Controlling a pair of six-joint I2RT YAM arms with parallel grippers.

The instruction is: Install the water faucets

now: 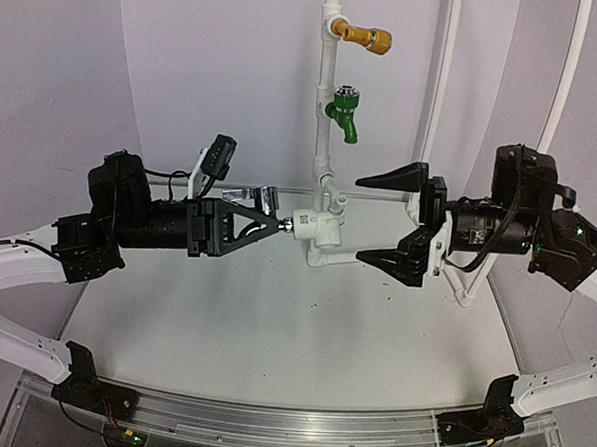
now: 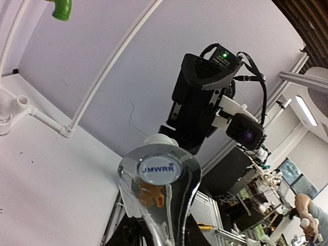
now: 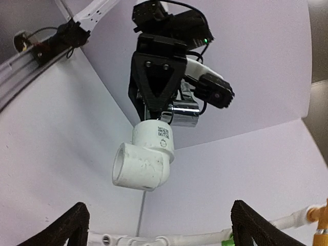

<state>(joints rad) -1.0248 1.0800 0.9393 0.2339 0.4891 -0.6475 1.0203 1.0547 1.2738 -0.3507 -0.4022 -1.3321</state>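
Two sets of fingers, one loaded, one free.

Left gripper point(image 1: 275, 225): clenched. It is grasping one shiny silver-grey metal lever tap point(image 2: 159, 171) by its neck. The lever sits above and behind the fingertips, and its round cap, lettered JMWRR, faces my left wrist camera.

One short white plastic elbow fitting point(image 3: 143, 161) sits on the end of that tap, just past my left fingertips. Its round socket points sideways. It is off the white table point(image 1: 273, 322), carried in the air.

Right gripper point(image 1: 359, 219): released. The jaws stand wide, with nothing between them. Both black fingers point(image 3: 69, 225) point at the fitting from the opposite side. It lies ahead of the right fingertips, on the line between them, and touches neither.

Beyond the fitting and just beside it is the lower part of one upright white plastic pipe frame point(image 1: 328, 75). I cannot tell whether fitting and frame touch.

Further up the frame, well above both sets of fingers, two taps are mounted. One is a green tap with a downward spout point(image 1: 346, 116). Above it is one yellow-brass tap point(image 1: 368, 35), pointing to my right.

Count:
- loose silver tap: 1
- white fitting: 1
- mounted taps: 2
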